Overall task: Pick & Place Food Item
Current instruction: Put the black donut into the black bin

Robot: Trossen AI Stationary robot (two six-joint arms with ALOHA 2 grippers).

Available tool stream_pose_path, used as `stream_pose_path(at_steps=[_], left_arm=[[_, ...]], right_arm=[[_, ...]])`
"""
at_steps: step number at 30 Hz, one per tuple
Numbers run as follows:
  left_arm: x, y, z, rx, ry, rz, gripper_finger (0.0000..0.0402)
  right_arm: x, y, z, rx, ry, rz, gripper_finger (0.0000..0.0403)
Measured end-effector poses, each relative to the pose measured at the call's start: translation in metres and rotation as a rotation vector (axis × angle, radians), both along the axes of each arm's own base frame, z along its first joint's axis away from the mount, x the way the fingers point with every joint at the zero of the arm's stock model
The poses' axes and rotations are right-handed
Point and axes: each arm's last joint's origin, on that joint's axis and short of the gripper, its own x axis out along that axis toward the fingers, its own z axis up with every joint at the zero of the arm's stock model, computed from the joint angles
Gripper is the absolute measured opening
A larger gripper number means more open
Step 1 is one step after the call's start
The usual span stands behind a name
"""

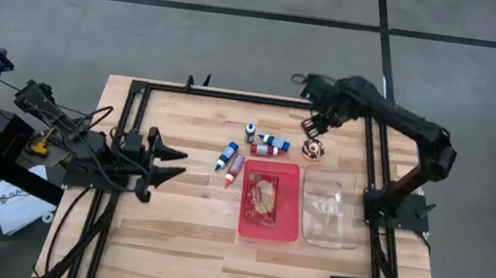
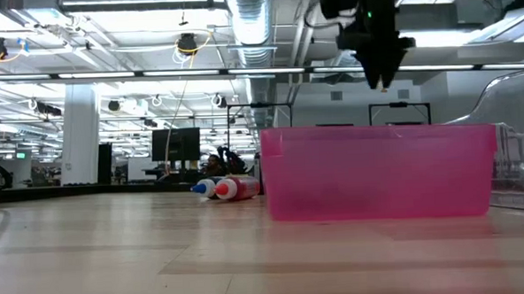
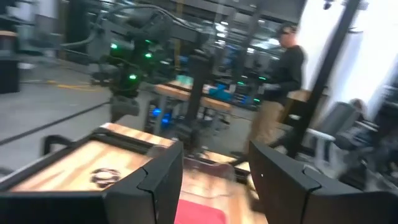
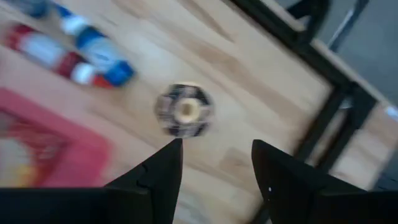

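My right gripper [image 1: 311,125]: fingers parted, holding nothing, hanging over the table's far side well above and beside the donut [image 1: 313,149]. Donut: dark-frosted, flat on the wooden table [image 1: 178,235], near the red and blue bottles [image 1: 269,146], beyond the red tray [image 1: 271,200] and clear container [image 1: 331,209]. My left gripper [image 1: 170,165]: open, empty, resting at the table's left side.

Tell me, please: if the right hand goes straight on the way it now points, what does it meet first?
Most likely the small round donut. The right hand, open, points down at it, and nothing shows between them. The hand hangs well above it.
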Motion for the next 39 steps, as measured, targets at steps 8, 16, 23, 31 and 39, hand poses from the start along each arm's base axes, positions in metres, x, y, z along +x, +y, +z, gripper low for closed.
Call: stream_pose_path(at_steps=[8, 16, 23, 31, 39], left_arm=[[0.005, 0.013, -0.001, -0.041, -0.002, 0.123, 0.0177], [0.005, 0.017, -0.001, -0.064, -0.004, 0.182, 0.0177], [0.005, 0.016, -0.001, -0.079, -0.006, 0.18, 0.0177], [0.005, 0.016, -0.001, -0.111, -0.015, 0.172, 0.0177], [0.005, 0.016, -0.001, -0.139, -0.023, 0.164, 0.0177]], right_arm=[[-0.02, -0.059, -0.044, 0.172, 0.156, 0.056, 0.0216], [-0.027, -0.079, -0.086, 0.213, 0.121, 0.023, 0.023], [-0.013, -0.065, -0.111, 0.22, 0.028, 0.004, 0.023], [-0.013, -0.054, -0.14, 0.228, 0.014, -0.019, 0.023], [-0.013, -0.052, -0.151, 0.223, -0.021, -0.029, 0.023]])
